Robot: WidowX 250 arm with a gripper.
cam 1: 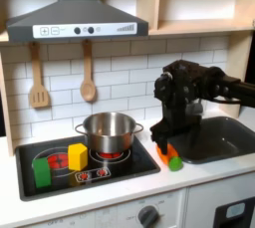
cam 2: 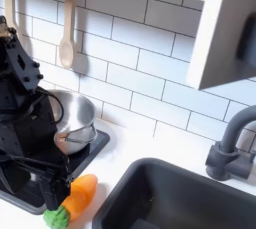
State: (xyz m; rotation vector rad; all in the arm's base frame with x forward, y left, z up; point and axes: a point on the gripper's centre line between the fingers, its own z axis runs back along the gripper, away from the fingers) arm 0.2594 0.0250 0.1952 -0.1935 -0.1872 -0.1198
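A toy carrot (cam 1: 171, 157) (cam 2: 78, 197), orange with a green top, lies on the white counter between the stove and the sink. My black gripper (cam 1: 163, 150) (cam 2: 51, 188) points down right at the carrot's green end, low over the counter and touching or almost touching it. The fingers' gap is hidden by the arm in both exterior views. A steel pot (cam 1: 108, 131) (cam 2: 72, 123) stands on the stove's burner just to the first exterior view's left of the gripper.
A green block (cam 1: 42, 170) and a yellow block (cam 1: 77, 156) stand on the black stovetop (cam 1: 60, 177). The dark sink (cam 1: 221, 138) (cam 2: 190, 201) with its faucet (cam 2: 233, 149) lies beyond the carrot. A spatula (cam 1: 38, 77) and a wooden spoon (cam 1: 88, 73) (cam 2: 66, 28) hang on the tiled wall.
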